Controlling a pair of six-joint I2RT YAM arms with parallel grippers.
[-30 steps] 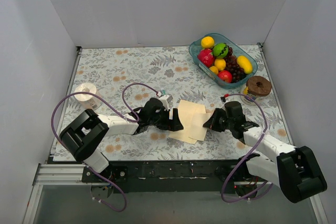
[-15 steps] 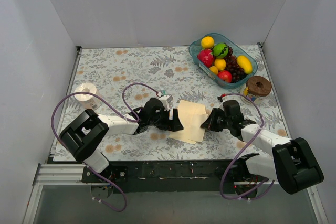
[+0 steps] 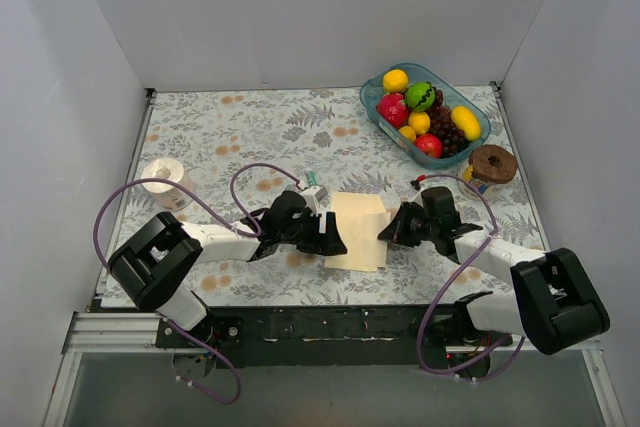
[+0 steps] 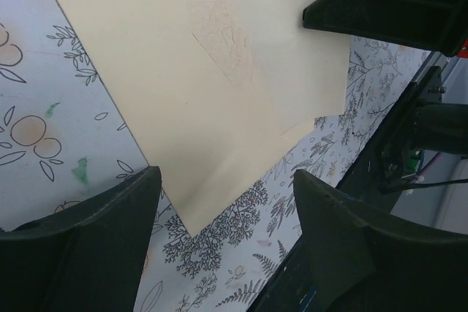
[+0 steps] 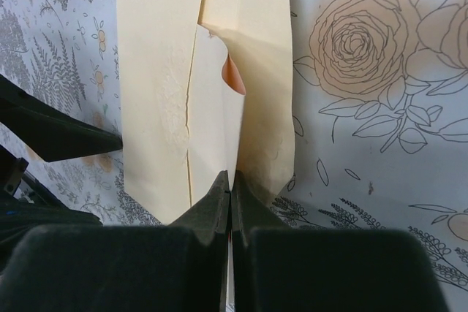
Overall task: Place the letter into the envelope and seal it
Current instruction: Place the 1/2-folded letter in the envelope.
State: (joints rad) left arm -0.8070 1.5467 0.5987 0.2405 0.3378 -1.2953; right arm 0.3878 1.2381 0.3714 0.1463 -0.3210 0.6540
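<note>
As the right gripper (image 5: 230,180) has slid leftward over the last second, the pale cream-yellow paper envelope (image 5: 157,71) ahead of its jaws has drawn in from a splayed shape to one neat rectangle, so the letter looks to be sliding in. Those jaws are pressed tight together, their tips at the envelope's near edge. Whether they pinch any paper I cannot tell.

Just beyond the tips, a salmon-peach sliver of the cream paper's shaded underside shows where its edge curls up.

The left gripper (image 4: 225,180) stands wide, a corner of the envelope lying between its jaws, ungripped. I'd judge the flap still needs pressing down before the envelope is sealed.
</note>
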